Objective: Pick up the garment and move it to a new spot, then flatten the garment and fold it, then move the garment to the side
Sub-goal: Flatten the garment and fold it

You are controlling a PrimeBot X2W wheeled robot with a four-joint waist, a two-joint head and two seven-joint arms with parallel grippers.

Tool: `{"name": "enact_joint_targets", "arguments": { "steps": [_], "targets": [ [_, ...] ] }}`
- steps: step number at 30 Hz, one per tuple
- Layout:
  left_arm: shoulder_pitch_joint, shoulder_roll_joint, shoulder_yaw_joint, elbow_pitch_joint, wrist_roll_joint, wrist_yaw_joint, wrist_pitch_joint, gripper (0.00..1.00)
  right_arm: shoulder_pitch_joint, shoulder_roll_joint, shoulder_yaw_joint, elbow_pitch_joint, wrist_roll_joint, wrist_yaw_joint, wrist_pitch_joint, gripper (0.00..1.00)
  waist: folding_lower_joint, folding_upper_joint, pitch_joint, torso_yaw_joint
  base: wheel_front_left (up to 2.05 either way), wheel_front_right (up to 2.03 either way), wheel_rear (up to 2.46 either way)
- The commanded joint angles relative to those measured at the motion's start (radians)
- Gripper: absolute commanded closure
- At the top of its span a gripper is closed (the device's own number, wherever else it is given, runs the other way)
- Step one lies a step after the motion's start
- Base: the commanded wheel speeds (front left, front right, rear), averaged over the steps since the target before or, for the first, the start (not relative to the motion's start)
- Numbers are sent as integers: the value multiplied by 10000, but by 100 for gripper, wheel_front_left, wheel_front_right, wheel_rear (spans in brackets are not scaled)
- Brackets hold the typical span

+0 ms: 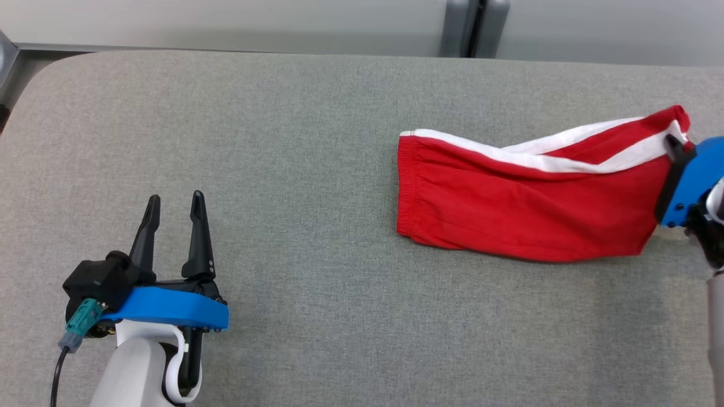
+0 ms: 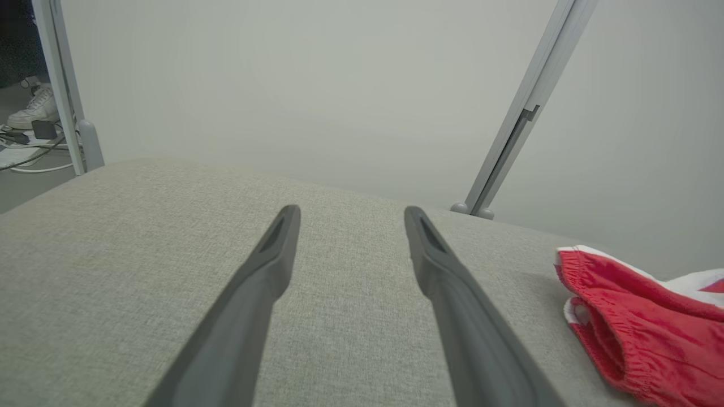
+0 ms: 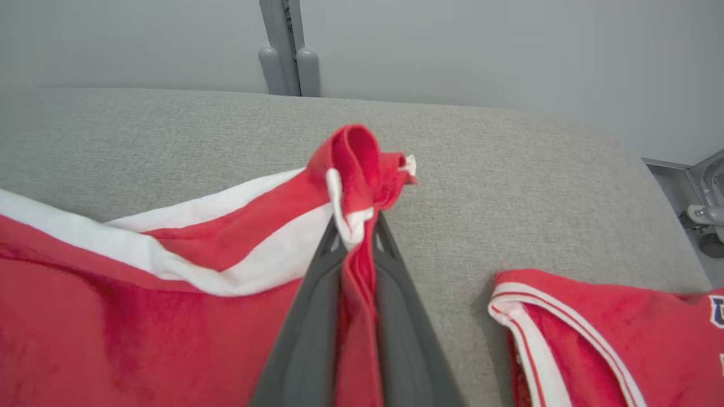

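The garment (image 1: 509, 198) is a pair of red shorts with a white side stripe, lying on the grey table (image 1: 283, 141) at the right. My right gripper (image 1: 673, 144) is shut on its right-hand corner, which is lifted a little off the cloth surface. In the right wrist view the red and white fabric (image 3: 356, 186) bunches up between the two dark fingers (image 3: 308, 339). My left gripper (image 1: 174, 212) stands open at the lower left, far from the shorts, nothing between its fingers. The left wrist view catches the shorts' elastic waistband (image 2: 616, 322) at its right edge.
A second red garment (image 3: 611, 339) with white trim lies on the table to the right of the held corner. Metal frame posts (image 1: 475, 28) stand behind the table's far edge. A white shoe (image 2: 34, 107) and cables rest on the floor beyond the left corner.
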Motion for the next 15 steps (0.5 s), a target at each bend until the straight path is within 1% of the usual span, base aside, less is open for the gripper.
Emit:
{"name": "enact_joint_targets", "arguments": {
  "steps": [1,4,8,11,15],
  "targets": [
    [133,-8,-2,11,-36,-38,-43,0,135,212,79,-259,-82,6,102,100,0,0,-63,-3,0,0,0],
    [209,-22,-10,-2,-67,-28,-44,0,211,650,462,-848,-161,6,447,100,0,0,-153,39,0,0,0],
    [247,-5,-27,-53,-65,-15,-44,0,-70,1227,1421,-1259,-144,7,867,100,0,0,-174,124,0,0,0],
    [202,-22,-51,-86,-97,-18,-42,0,-392,1572,2178,-1123,-71,6,1075,100,0,0,-103,253,0,0,0],
    [10,-100,-174,-94,-119,-66,-41,0,-781,1929,2955,-537,-5,6,1211,100,0,0,53,535,0,0,0]
  ]
}}
